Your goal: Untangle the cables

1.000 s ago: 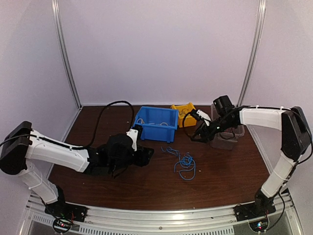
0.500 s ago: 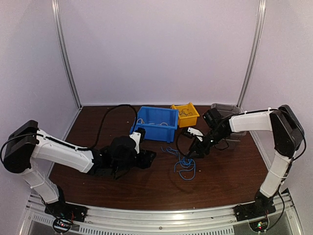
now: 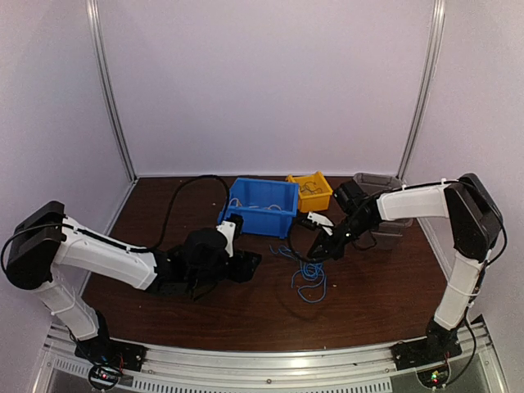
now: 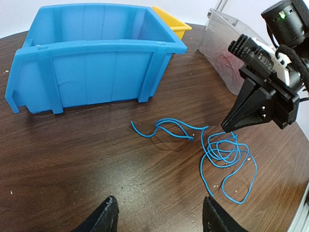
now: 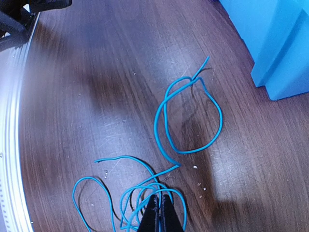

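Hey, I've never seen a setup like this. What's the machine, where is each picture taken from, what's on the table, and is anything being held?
These are two robot arms bolted at a table's near edge, each ending in a two-finger gripper. One picture looks down from above and behind them; the other two come from cameras on the wrists. On the brown table lie a tangled blue cable, a blue bin, a yellow bin and a clear bin. The left gripper is open and empty. The right gripper is shut at the coil; whether it pinches a strand, I cannot tell.
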